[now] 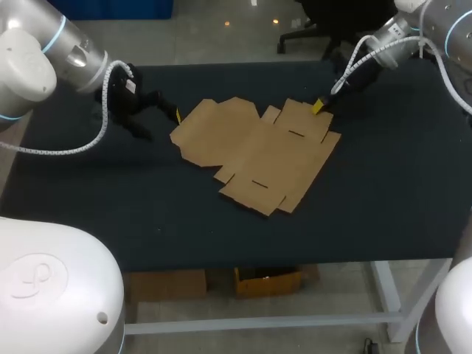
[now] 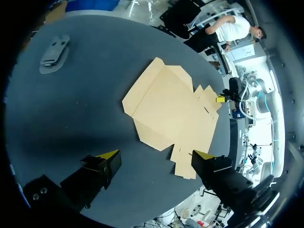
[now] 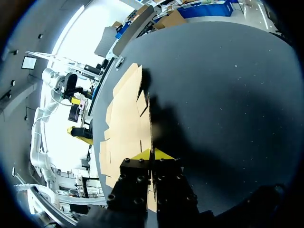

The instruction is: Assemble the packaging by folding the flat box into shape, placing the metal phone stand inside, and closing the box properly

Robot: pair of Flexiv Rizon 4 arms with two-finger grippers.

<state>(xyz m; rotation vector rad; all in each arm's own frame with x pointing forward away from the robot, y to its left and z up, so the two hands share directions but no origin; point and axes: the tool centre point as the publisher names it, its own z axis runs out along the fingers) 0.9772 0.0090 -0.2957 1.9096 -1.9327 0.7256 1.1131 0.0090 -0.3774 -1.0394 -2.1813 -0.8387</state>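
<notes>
the flat box [image 1: 258, 151] lies unfolded mid-table [image 1: 391, 199]. the right gripper [image 1: 319, 105] is at its far right flap, clenched on the flap's edge, which stands up between the yellow tips. the left gripper [image 1: 158, 118] hangs just left of the box, released, fingers spread wide, grasping nothing. the stand [image 2: 53, 53] lies flat on the table, well apart from the box.
</notes>
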